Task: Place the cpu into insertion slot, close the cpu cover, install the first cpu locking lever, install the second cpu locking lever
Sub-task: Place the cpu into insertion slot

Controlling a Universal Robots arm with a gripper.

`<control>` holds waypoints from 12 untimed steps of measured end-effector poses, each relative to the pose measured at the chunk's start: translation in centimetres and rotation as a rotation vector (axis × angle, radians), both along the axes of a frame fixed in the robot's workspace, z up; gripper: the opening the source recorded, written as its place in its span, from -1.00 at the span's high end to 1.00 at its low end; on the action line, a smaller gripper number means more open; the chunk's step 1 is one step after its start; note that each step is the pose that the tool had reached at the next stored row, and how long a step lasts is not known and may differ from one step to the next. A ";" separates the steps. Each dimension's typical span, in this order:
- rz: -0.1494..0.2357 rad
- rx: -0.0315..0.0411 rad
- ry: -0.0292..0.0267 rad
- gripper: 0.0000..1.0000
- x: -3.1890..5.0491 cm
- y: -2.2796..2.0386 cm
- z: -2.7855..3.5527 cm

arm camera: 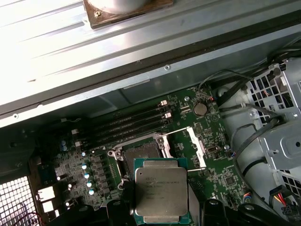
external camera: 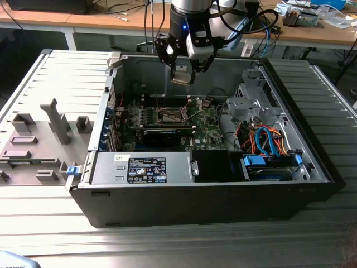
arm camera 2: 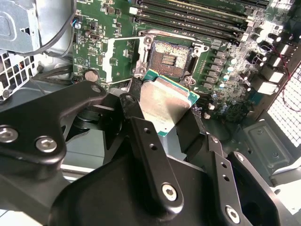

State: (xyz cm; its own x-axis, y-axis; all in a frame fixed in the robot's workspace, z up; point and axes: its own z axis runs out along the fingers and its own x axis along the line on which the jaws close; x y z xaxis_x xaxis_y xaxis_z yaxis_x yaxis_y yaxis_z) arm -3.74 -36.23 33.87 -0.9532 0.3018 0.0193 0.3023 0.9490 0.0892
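Ribbed metal tabletop carries an open computer case that lies on its side, and wooden desks run along the top edge of the exterior view. Inside the case a green motherboard lies flat near the centre of that frame.

The gripper hangs in the upper middle of the exterior view, above the board and well apart from it. Its claw is narrow and holds the cpu. In both wrist views two black fingers press on opposite edges of the chip, and its silvery top face is turned to the cameras.

The insertion slot is bare, with its dark centre exposed, just beside the row of memory slots. The cpu cover stands lifted to one side of the slot, so the way in looks free. The chip is near the slot and does not touch it. Whether it is exactly over the slot cannot be told.

The step in hand seems to be the first one, placing the cpu; nothing of the task is done yet. By judgement, this placing calls for the chip's edges to be parallel with the silvery rim, for the chip to be kept level, and for a slow straight descent, because a tilted or shifted chip could catch on the rim or on the raised cover.
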 end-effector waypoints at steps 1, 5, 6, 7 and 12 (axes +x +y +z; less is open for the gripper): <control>-0.001 0.0000 0.0000 -0.08 0.00 0.00 0.00; -0.003 0.0000 0.0000 -0.08 0.00 0.00 0.00; -0.004 0.0000 0.0000 -0.08 0.00 0.00 -0.01; -0.004 0.0000 0.0000 -0.08 0.00 0.00 0.00; -0.008 0.0000 0.0000 -0.08 0.00 0.00 -0.01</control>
